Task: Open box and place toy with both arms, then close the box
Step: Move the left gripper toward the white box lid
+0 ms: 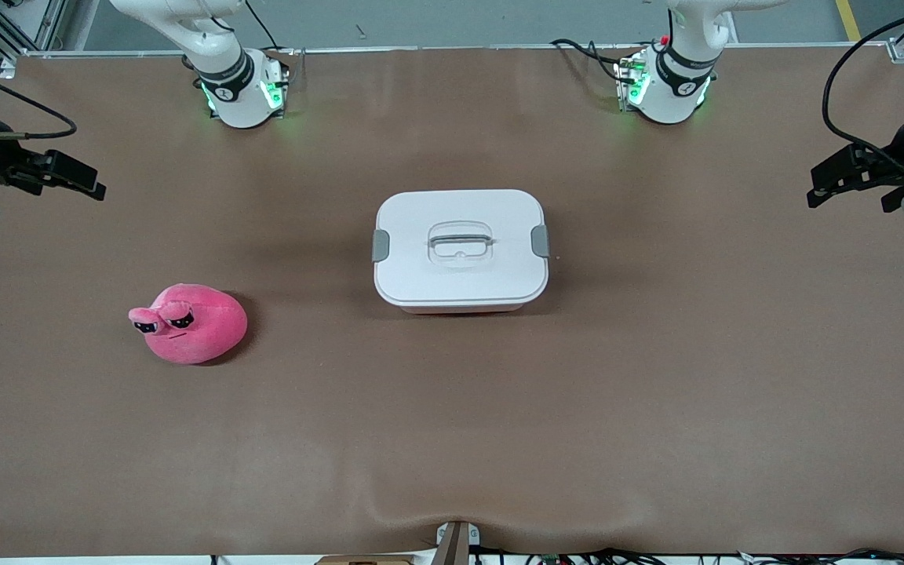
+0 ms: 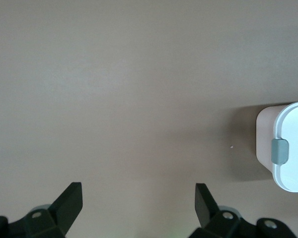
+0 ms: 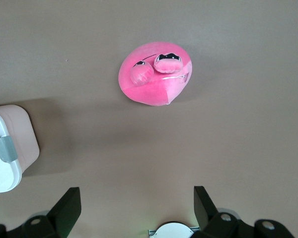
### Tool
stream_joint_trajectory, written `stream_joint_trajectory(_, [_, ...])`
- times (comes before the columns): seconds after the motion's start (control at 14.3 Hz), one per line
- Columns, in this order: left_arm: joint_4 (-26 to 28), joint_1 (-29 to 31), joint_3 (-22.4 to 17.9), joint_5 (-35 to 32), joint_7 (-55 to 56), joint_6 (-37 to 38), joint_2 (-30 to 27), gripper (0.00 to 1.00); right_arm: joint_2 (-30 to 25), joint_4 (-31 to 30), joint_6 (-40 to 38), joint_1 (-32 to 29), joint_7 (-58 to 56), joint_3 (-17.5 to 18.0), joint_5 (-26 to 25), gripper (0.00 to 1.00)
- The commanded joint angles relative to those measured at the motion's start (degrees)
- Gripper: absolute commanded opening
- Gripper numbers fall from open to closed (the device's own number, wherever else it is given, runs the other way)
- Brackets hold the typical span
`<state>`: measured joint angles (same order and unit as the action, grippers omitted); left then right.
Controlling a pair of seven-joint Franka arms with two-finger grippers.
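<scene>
Waiting at the table's two ends, both arms hang over bare brown mat with nothing begun: the left gripper point(image 2: 138, 203) and the right gripper point(image 3: 137, 206) each spread wide and empty. Mid-table, the box point(image 1: 460, 249) sits shut, its smooth white lid point(image 1: 421, 220) pinned by grey clips point(image 1: 380, 246); releasing those likely comes first. Toward the right arm's end, nearer the front camera, lies the soft, round pink toy point(image 1: 193, 323).
</scene>
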<state>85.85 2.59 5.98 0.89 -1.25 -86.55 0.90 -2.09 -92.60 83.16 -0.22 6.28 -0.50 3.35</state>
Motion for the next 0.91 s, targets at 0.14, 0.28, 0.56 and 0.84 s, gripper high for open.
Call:
stream_joint_trajectory(0.14, [-1.21, -0.13, 0.26, -1.33, -0.24, 1.03, 0.42, 1.00, 0.15, 0.14, 0.25, 0.49, 0.66, -0.21, 0.69, 1.00])
stream_joint_trajectory(0.28, [-1.30, -0.21, 0.26, -1.33, 0.81, 1.03, 0.42, 1.00, 0.15, 0.14, 0.33, 0.49, 0.66, -0.29, 0.69, 1.00])
stream_joint_trajectory(0.56, [-1.47, -0.13, 0.26, -1.15, 0.90, 0.94, 3.04, 1.00, 0.15, 0.14, 0.16, 0.49, 0.57, -0.29, 0.69, 1.00])
stream_joint_trajectory(0.84, [-5.61, 0.05, 0.17, -0.63, 0.38, 0.68, 6.83, 1.00, 0.15, 0.14, 0.25, 0.49, 0.57, -0.29, 0.69, 1.00])
